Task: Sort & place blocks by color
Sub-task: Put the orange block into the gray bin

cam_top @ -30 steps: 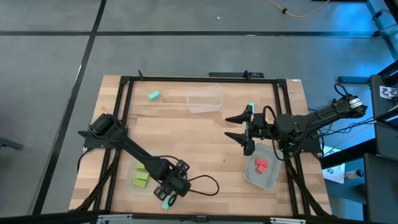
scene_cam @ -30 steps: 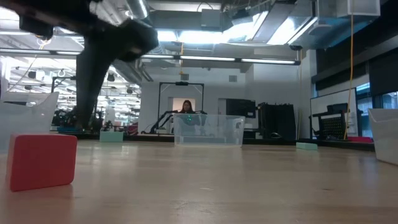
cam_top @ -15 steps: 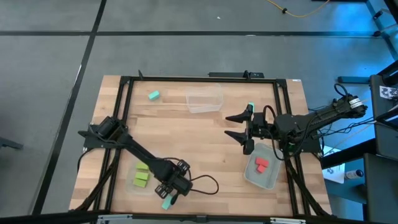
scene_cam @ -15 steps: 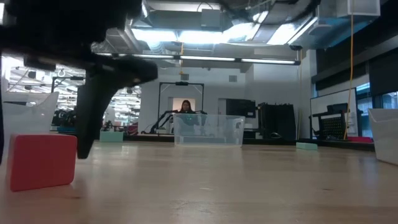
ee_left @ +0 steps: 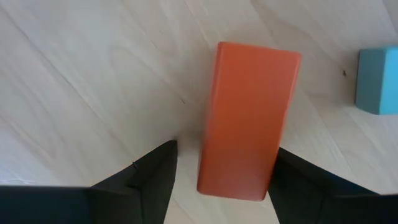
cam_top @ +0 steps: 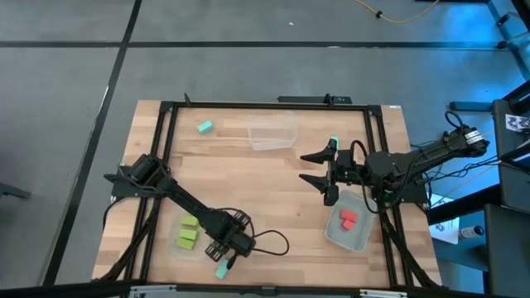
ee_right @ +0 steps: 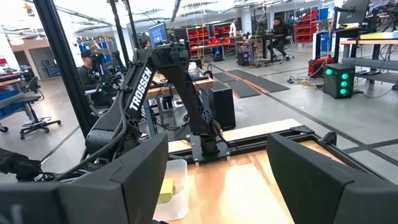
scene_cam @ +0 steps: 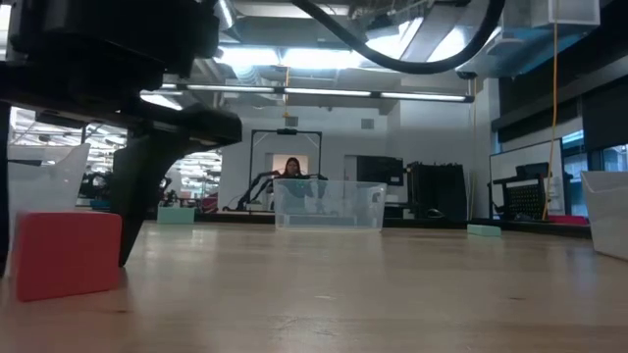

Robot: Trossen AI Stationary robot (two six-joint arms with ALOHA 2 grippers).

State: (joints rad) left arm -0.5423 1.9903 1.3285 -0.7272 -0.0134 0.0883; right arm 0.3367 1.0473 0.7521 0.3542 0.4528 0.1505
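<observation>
Two left gripper jaws open astride red block, right gripper jaws open, idle.

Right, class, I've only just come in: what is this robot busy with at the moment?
It is sorting small blocks by colour into clear tubs. The left pincer is low over the table's near edge, fingers open on either side of a red block, not yet gripping it; a teal block lies beside. The right pincer waits open near the tub holding red blocks. Green blocks sit in another tub at the left.
</observation>
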